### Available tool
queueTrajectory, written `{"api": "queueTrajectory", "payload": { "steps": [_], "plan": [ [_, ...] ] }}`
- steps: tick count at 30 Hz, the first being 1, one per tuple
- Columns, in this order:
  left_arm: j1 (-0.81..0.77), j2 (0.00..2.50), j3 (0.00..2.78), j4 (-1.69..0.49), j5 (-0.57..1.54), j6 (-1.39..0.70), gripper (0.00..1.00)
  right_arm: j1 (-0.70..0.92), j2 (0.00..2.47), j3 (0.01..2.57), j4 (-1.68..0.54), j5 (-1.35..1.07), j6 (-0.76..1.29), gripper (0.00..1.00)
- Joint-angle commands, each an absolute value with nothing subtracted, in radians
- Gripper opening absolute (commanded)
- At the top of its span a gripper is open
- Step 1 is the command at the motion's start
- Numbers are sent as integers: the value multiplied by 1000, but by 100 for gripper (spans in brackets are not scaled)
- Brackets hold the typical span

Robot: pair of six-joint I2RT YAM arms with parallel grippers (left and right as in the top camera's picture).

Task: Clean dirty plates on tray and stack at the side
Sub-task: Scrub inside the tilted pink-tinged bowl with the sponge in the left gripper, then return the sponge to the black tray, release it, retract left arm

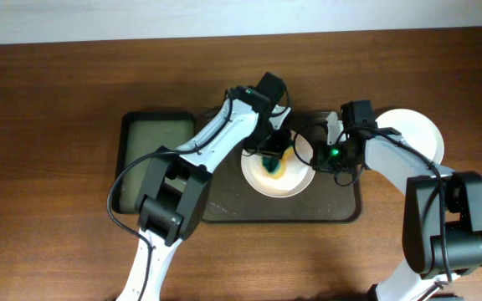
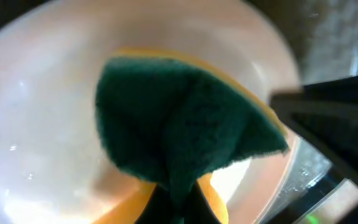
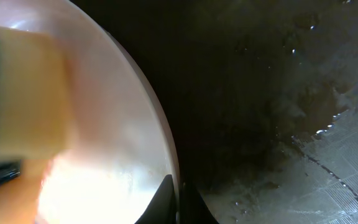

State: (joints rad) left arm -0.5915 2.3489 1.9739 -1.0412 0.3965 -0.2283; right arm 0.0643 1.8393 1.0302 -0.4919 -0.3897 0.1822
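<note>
A white plate point(image 1: 295, 180) lies on the dark-brown tray point(image 1: 341, 209), seen close in the left wrist view point(image 2: 36, 112) and the right wrist view point(image 3: 123, 162). My left gripper point(image 1: 273, 159) is shut on a green-and-yellow sponge point(image 2: 179, 118), which presses on the plate's inside. The sponge also shows in the overhead view point(image 1: 274, 163) and at the left of the right wrist view point(image 3: 17, 93). My right gripper point(image 1: 320, 155) is shut on the plate's right rim point(image 3: 174, 186), one finger inside and one outside. Another white plate point(image 1: 421, 134) sits on the tabletop to the right of the tray.
A narrower dark-green tray point(image 1: 145, 150) lies left of the brown tray. The brown tray's floor point(image 3: 303, 112) is wet with drops. Both arms cross over the tray's upper half.
</note>
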Motion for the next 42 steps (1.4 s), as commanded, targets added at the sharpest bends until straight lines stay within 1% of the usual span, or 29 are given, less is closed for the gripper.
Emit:
{"api": "queueTrajectory", "payload": {
  "steps": [1,4,6,9,15,20,24,30,33,38,42],
  "plan": [
    [-565,2342,2103,-1139,269,-230,0,72,1851,1024,-490,-416,177,4],
    [-562,2343,2111,-1217,124,-231,0,72,1851,1024,-489,-416,177,4],
    [-569,2344,2086,-1232,77,-231,0,72,1851,1024,-489,-416,177,4],
    [-590,2347,2039,-1203,56,-231,0,72,1851,1024,-489,-416,177,4],
    [-660,2348,1896,-1069,71,-280,0,72,1851,1024,-490,-416,177,4],
    [-712,2348,1836,-1071,75,-300,0,72,1851,1024,-490,-419,177,4],
    [-720,2346,1835,-1089,165,-299,0,72,1851,1024,-489,-420,177,4],
    [-706,2342,1869,-1076,443,-299,0,72,1851,1024,-490,-419,185,4],
    [-681,2322,1920,-1091,471,-299,0,72,1851,1024,-490,-419,185,4],
    [-575,2190,1972,-1122,321,-299,0,72,1851,1024,-490,-420,185,4],
    [-445,2065,1974,-1239,75,-299,0,72,1851,1024,-490,-419,184,4]
  ]
}}
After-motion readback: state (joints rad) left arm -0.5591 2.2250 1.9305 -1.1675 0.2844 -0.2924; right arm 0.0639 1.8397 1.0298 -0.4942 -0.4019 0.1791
